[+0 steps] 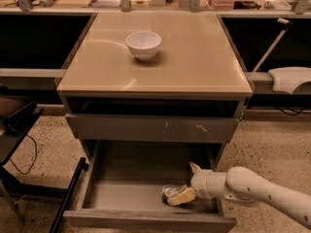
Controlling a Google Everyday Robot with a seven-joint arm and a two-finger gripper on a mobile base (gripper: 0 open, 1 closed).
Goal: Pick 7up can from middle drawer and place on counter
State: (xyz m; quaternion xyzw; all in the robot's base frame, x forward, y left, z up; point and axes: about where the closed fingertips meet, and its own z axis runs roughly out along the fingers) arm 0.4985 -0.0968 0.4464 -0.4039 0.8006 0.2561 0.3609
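Note:
The middle drawer (146, 221) is pulled open low at the front of the cabinet. The 7up can (169, 192) lies on its side on the drawer's grey tray, right of centre, near the front. My gripper (188, 183) reaches into the drawer from the right on a white arm. Its fingers are spread apart. The lower pale finger (181, 196) lies against the can and the upper fingertip (194, 168) stands behind it. The can is not lifted. The counter (194, 57) is the beige top above.
A white bowl (144, 44) stands on the counter, left of centre. The drawer front with pale scratches (150, 128) is closed just above the open drawer. A dark chair and cable (19, 130) stand at the left, and a white device (289, 79) at the right.

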